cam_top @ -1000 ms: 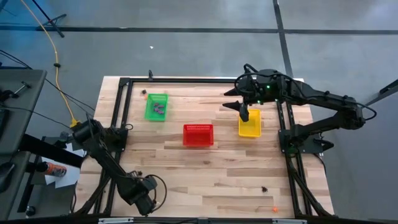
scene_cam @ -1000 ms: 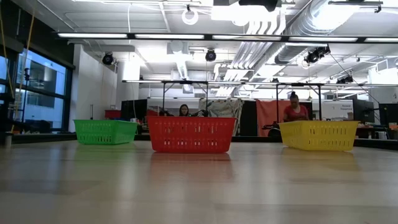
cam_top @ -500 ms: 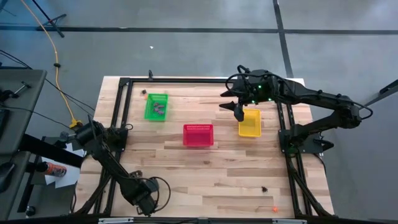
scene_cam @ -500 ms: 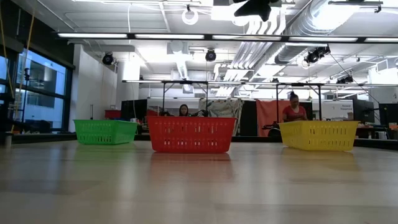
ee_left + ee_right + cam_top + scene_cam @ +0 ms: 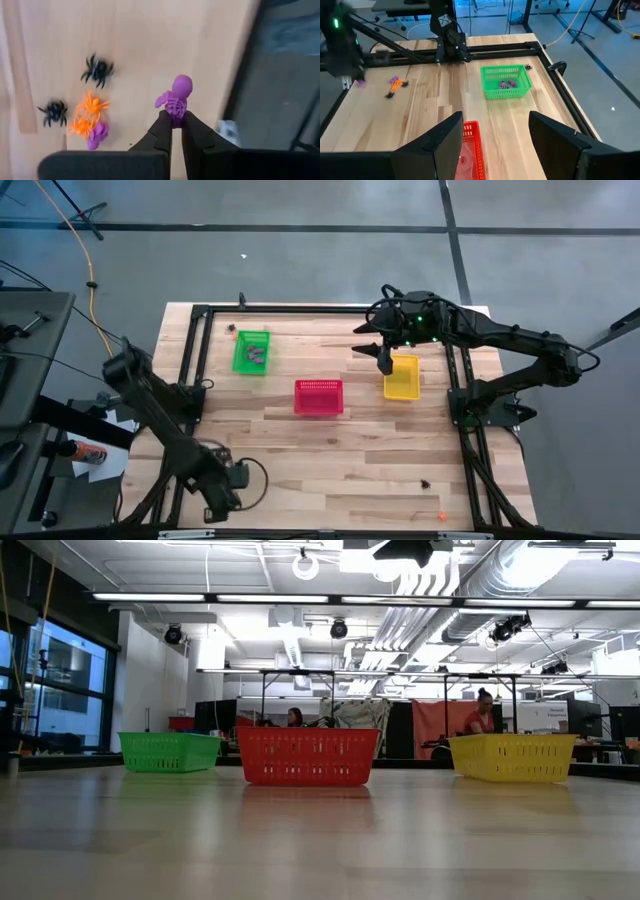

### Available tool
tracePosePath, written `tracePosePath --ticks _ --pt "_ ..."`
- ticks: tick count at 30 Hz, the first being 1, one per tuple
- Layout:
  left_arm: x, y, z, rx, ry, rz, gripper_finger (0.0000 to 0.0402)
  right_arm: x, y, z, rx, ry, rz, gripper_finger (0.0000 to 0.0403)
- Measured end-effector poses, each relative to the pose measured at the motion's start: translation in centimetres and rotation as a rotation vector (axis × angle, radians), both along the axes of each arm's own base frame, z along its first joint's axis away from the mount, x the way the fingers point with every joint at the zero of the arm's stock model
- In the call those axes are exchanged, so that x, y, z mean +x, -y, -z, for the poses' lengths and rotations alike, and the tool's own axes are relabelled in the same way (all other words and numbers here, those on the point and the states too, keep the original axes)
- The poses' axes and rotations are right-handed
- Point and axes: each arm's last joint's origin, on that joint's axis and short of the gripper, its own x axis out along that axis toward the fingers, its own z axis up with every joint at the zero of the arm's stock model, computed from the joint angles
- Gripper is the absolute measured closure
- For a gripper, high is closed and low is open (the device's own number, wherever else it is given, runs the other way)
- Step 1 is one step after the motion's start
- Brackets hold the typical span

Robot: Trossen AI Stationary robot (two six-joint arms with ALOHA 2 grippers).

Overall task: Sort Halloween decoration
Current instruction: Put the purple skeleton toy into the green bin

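Wooden tabletop is being cleared; purple skeleton is being pinched between left gripper fingertips, spiders beside it. Lift should be kept slow, grip being marginal. Right gripper is being held released above red basket.

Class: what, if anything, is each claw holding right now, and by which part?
The left claw is shut on the purple skeleton, pinching its lower end; head and ribs stick out. The right claw is open and holds nothing.

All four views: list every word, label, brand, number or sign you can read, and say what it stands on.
None can be read.
The green basket, red basket and yellow basket show no lettering.
The purple skeleton bears no text.
Any signs in the room behind are too small to read.
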Motion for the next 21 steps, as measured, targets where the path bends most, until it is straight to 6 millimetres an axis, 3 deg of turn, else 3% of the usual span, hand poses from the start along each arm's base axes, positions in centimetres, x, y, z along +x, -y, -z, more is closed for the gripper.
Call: tracePosePath --ticks 5,10,17,21 --pt "-0.9 -3.3 -5.6 -0.07 0.256 0.059 0.0396 0.0 0.0 0.0 -0.024 -0.002 -0.011 0.0181" --pt "-0.4 -9.1 -9.8 0.027 0.551 0.004 0.0396 0.0 0.0 0.0 -0.028 -0.004 -0.016 0.0181" --pt "3.5 -18.3 -12.9 0.446 0.869 -0.107 0.04 0.0 0.0 -0.1 -0.059 0.002 -0.032 0.0181" --pt "6.5 -22.2 -14.0 0.522 1.03 -0.164 0.04 0.2 0.0 -0.5 -0.036 0.057 -0.018 0.0181"
